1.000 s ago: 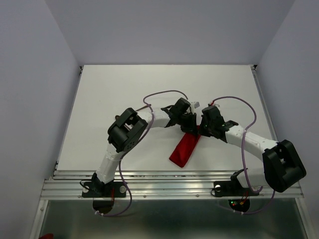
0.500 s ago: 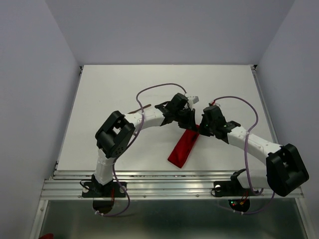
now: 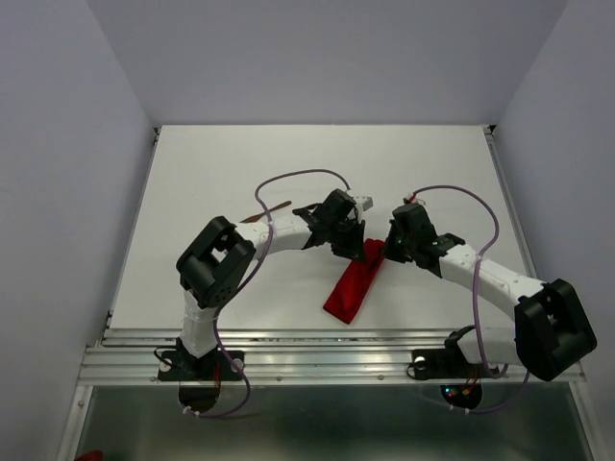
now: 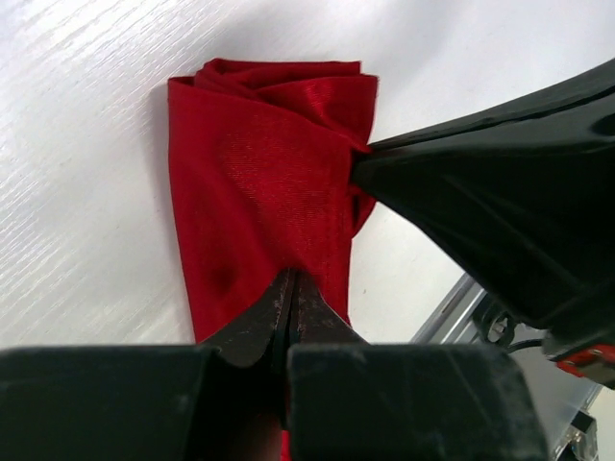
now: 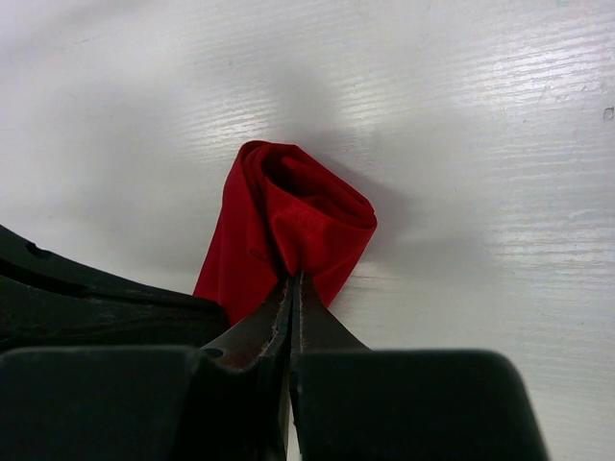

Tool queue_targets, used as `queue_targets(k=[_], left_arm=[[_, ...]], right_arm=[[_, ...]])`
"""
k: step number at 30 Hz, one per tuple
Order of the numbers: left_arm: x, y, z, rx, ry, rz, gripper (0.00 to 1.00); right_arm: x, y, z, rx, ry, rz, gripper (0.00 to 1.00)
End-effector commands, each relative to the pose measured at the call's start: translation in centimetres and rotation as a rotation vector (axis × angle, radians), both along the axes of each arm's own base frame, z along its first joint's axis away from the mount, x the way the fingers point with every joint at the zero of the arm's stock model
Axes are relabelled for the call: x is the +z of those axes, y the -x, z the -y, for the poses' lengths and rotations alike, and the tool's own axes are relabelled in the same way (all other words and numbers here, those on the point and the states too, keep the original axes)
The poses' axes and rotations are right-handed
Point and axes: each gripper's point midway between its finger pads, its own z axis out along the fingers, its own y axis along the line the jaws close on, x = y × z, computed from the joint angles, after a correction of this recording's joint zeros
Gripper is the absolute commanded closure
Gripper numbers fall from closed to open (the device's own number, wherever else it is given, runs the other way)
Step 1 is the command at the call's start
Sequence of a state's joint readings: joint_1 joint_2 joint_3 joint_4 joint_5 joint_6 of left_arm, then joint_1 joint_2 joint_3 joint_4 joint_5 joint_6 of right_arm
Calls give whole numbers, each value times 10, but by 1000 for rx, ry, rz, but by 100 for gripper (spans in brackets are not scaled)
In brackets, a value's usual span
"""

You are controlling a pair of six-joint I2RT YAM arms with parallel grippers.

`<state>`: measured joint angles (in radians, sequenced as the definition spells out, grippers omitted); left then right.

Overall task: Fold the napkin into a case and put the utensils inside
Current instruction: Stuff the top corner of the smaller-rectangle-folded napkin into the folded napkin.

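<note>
Nearest the arm bases, a long, narrow red cloth case (image 3: 351, 288) lies slantwise on the white bench (image 3: 211, 163). Its near end points toward the front rail and its far end sits between the two arms. The left end effector (image 4: 288, 280), black with two fingers, is shut and empty, its fingertips over the cloth near that far end. Just beside it, the right end effector (image 5: 293, 279) is clamped fully closed on the other edge of the same end. From its wrist camera the cloth bulges there into a loose, rounded roll. The two end effectors sit close together, only the right one gripping the case. Farther back and to the left, a slim dark brown wooden utensil (image 3: 272, 207) lies on the bench, partly crossed by a purple cable (image 3: 288, 177).
</note>
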<state>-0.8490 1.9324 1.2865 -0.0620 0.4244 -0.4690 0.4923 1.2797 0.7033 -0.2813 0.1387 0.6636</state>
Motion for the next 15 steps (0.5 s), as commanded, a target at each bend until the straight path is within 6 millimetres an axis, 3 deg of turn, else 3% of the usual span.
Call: queue_targets(k=[1,6,12,15], left_arm=[[17,-2,-3,-18,14,67,91],[-5,2,4,-48,-7,27,91],[-19,10,27,-100,3,-1,93],[-15,8,25,-86,-2,13,95]], right_arm=[[8,-1,-1,-9,-12,32,99],[12,-2,-2,-11,-20,40,99],[11,-2,-1,-16,-15,38,99],[8,-2,1,-19,-4,33,99]])
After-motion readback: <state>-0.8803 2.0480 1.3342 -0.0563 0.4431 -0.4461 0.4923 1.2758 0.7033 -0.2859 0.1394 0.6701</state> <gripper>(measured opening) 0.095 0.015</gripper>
